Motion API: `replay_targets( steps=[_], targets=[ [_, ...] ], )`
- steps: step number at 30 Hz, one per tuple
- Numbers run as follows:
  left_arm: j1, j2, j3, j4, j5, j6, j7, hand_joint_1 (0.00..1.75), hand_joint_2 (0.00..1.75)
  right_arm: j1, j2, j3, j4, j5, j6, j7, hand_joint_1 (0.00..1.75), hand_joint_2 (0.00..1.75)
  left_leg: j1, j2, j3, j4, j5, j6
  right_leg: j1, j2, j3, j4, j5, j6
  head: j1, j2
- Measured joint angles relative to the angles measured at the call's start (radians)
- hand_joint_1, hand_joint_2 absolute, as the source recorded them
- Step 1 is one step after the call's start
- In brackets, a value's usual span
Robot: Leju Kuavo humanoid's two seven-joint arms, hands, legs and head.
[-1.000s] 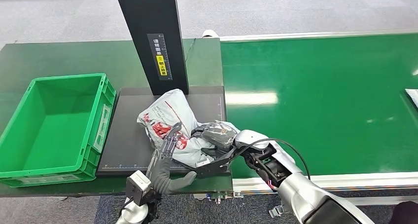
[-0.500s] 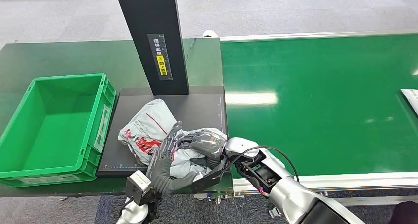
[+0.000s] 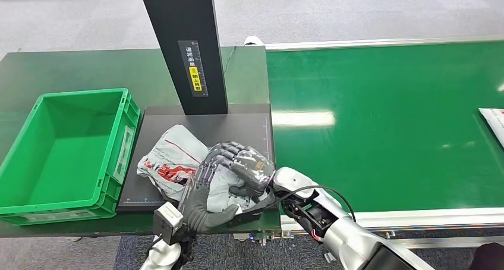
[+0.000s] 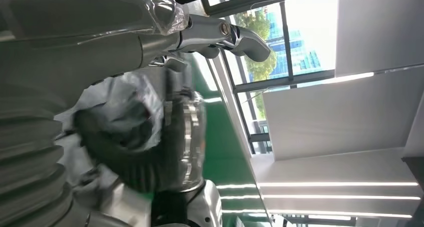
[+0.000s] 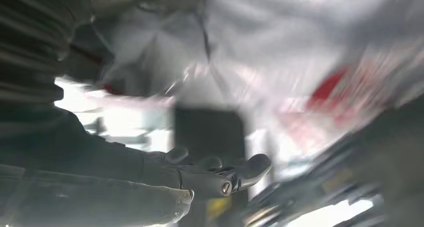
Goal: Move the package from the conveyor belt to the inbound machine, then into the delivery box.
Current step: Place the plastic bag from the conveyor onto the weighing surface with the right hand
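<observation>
The package (image 3: 178,163), a soft grey bag with red print, lies on the black plate (image 3: 243,124) of the inbound machine. It sits near the front edge of the plate, in front of the tall black post (image 3: 184,44) with a yellow sticker on it.

Both hands are on the package. The left hand (image 3: 202,198) comes up from below, and its fingers (image 3: 202,175) reach onto the near side of the bag with the thumb sticking out toward the right. The right hand (image 3: 243,166) lies on the right end of the bag with its fingers curled down over it, so the two hands hold the bag between them. In the left wrist view the crinkly grey bag (image 4: 130,112) is pressed close against that hand (image 4: 75,62). The right wrist view is blurry, but the grey bag with a red mark (image 5: 300,77) is right by that hand (image 5: 125,177).

The green delivery box (image 3: 119,157) stands just beside the plate on the left, on the dark surface (image 3: 71,68). The green conveyor belt (image 3: 386,121) runs along the right side. Another white package (image 3: 493,118) lies at its far right edge.
</observation>
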Motion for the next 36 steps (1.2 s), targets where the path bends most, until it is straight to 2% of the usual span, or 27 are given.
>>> replay_targets(
  steps=[2, 5, 12, 18, 24, 36],
  targets=[
    [0.0, 0.0, 0.0, 0.004, 0.004, 0.008, -0.001, 0.0, 1.75, 0.007, -0.009, -0.023, 0.0, -0.036, -0.037, 0.024, 0.0, 1.75, 0.0, 0.0, 0.0, 0.0, 0.0, 0.0, 0.0, 0.0, 0.0, 0.0, 0.0, 0.0, 0.0, 0.0],
    [0.001, 0.002, -0.001, 0.005, 0.008, 0.015, -0.002, 0.0, 1.75, 0.016, -0.024, -0.069, 0.003, -0.101, -0.021, 0.025, 0.0, 1.75, 0.0, 0.0, 0.0, 0.0, 0.0, 0.0, 0.0, 0.0, 0.0, 0.0, 0.0, 0.0, 0.0, 0.0],
    [0.004, 0.005, -0.002, 0.005, 0.007, 0.016, -0.002, 0.0, 1.75, 0.088, -0.041, -0.204, -0.016, -0.286, 0.022, -0.078, 0.0, 1.75, 0.0, 0.0, -0.001, 0.0, 0.0, 0.0, 0.0, 0.0, 0.0, 0.0, 0.0, 0.0, 0.0, 0.0],
    [0.0, 0.006, -0.002, 0.008, 0.033, -0.009, -0.002, 0.0, 1.75, 0.165, -0.06, -0.297, -0.125, -0.466, 0.011, -0.093, 0.0, 1.75, 0.0, 0.0, -0.001, 0.0, 0.0, 0.0, 0.0, 0.0, -0.001, 0.0, 0.0, 0.0, 0.0, 0.0],
    [-0.002, 0.007, -0.001, 0.008, 0.048, -0.023, -0.002, 0.0, 1.75, 0.193, -0.07, -0.338, -0.177, -0.483, 0.009, -0.094, 0.0, 1.75, 0.0, 0.0, 0.0, 0.0, 0.0, 0.0, 0.0, 0.0, -0.001, 0.0, 0.0, 0.0, 0.0, 0.0],
    [-0.004, 0.008, -0.001, 0.008, 0.059, -0.031, -0.002, 0.0, 1.75, 0.209, -0.079, -0.36, -0.21, -0.5, 0.014, -0.094, 0.0, 1.75, 0.0, 0.0, -0.001, 0.0, 0.0, 0.0, 0.0, 0.0, -0.001, 0.0, 0.0, 0.0, 0.0, 0.0]
  ],
)
